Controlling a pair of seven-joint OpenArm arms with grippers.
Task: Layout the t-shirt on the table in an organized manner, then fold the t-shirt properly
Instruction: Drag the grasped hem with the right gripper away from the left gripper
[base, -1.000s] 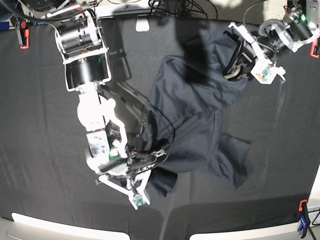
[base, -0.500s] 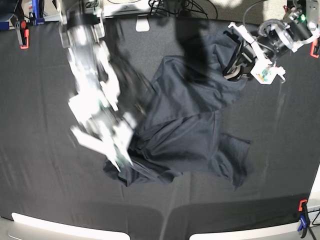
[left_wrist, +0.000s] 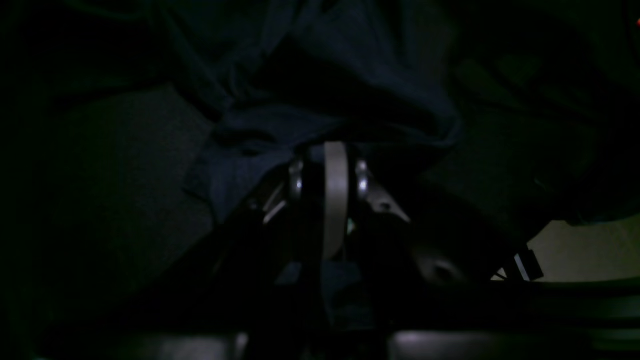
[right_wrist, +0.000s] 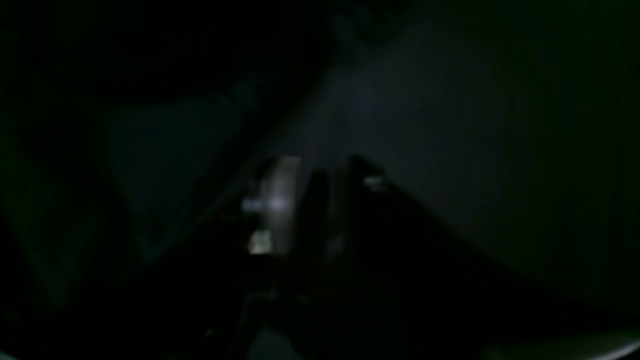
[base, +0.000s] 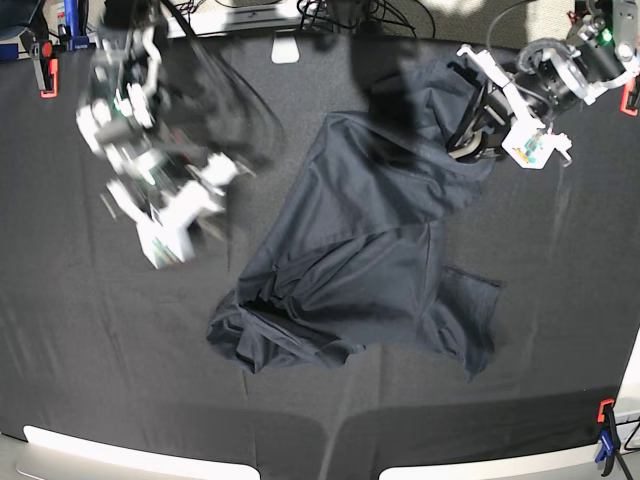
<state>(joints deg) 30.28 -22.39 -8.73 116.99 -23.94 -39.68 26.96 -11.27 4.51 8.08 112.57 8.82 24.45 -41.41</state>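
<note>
Now the right gripper has let go of the t-shirt and swung up toward the table's far left corner, well apart from the cloth; it is motion-blurred, and its jaws are partly open, though I cannot tell whether they are moving. A second ago it was down at the shirt's near-left edge, which it dragged out leftward. That edge now lies rumpled mid-table. The left gripper stays pressed together on a fold of shirt near the far right corner. Judging by this, the spreading is only partly done: the hem is bunched and one sleeve juts toward the near right.
</note>
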